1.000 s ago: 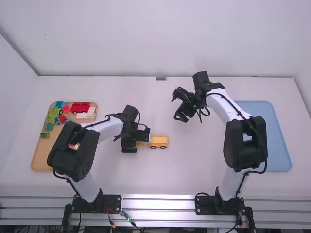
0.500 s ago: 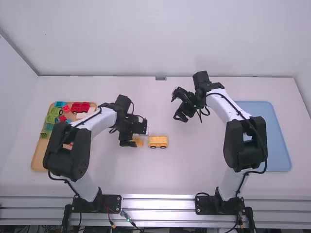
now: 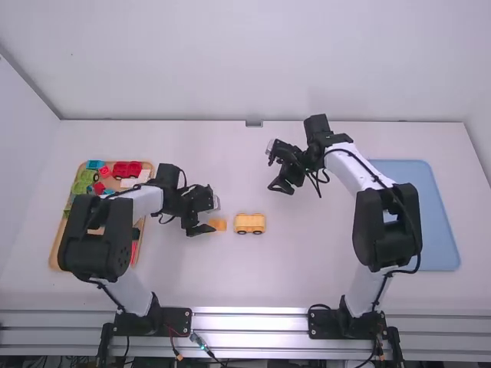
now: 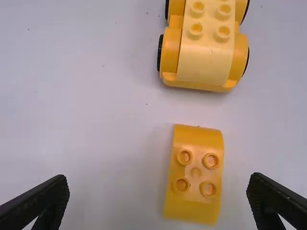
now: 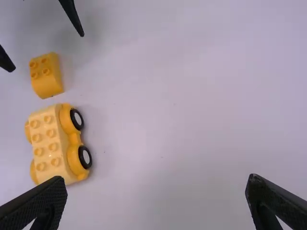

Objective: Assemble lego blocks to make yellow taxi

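Eight studs of the yellow car base (image 5: 46, 142) show in the right wrist view, the high view adding the blue tray (image 3: 439, 218); left gripper (image 3: 212, 217) and right gripper (image 3: 273, 170) have fingers apart.

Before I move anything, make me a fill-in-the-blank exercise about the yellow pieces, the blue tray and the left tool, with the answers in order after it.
The small orange-yellow plastic block with curved ends has ____ raised studs. The long yellow plastic car base has ____ raised studs. Seen from the high camera, the flat blue plastic tray lies on the ____ side of the table. The left arm's black two-finger tool is not shut but ____.

Missing words: four; eight; right; open.
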